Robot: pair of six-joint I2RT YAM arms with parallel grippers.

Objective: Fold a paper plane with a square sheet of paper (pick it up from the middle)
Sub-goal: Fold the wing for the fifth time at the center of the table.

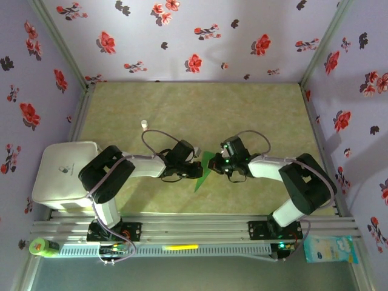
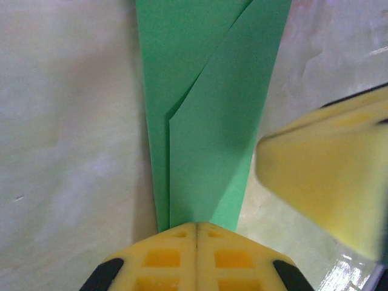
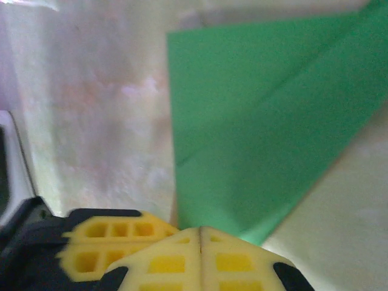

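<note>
- The green paper [image 1: 203,177] lies creased into a narrow tapering shape on the table [image 1: 182,103], near the middle, between my two grippers.
- The left gripper [image 1: 196,169] is closed, pads pressed flat together. From its wrist camera the paper [image 2: 212,121] runs straight out from the fingertips [image 2: 197,236], one folded flap lying over another.
- I cannot tell whether those tips pinch the paper's end or only press on it.
- The right gripper [image 1: 213,165] is closed as well. In its wrist view a corner of the paper [image 3: 260,139] meets the fingertips [image 3: 200,242]; again I cannot tell whether it is gripped.
- The two grippers sit just beside each other over the paper.
- A small white bottle [image 1: 144,124] stands well apart, further back on the left.
</note>
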